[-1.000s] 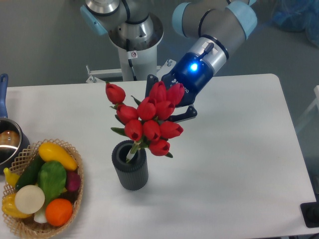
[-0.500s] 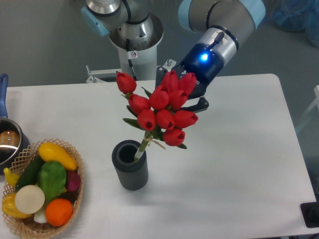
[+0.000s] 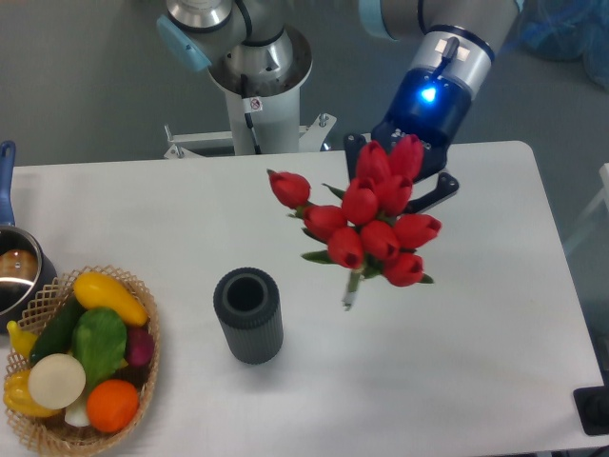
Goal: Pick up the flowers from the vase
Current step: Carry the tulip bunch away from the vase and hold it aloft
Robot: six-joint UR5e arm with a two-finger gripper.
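Flowers [image 3: 371, 224] now clear of vase [image 3: 248, 315], in gripper [image 3: 404, 181].

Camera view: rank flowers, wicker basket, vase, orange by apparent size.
1. flowers and wicker basket: look similar; basket is cut off by the frame, and the flowers are lifted nearer the camera, so no ranking.
2. vase
3. orange

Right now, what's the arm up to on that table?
The gripper is holding the flowers, a bunch of red tulips, in the air to the right of the vase. The stems are fully clear of the vase mouth, and the dark ribbed vase stands upright and empty on the white table. A wicker basket of vegetables and a pot sit untouched at the left edge. The fingers are mostly hidden behind the blooms, but the bunch hangs from them.
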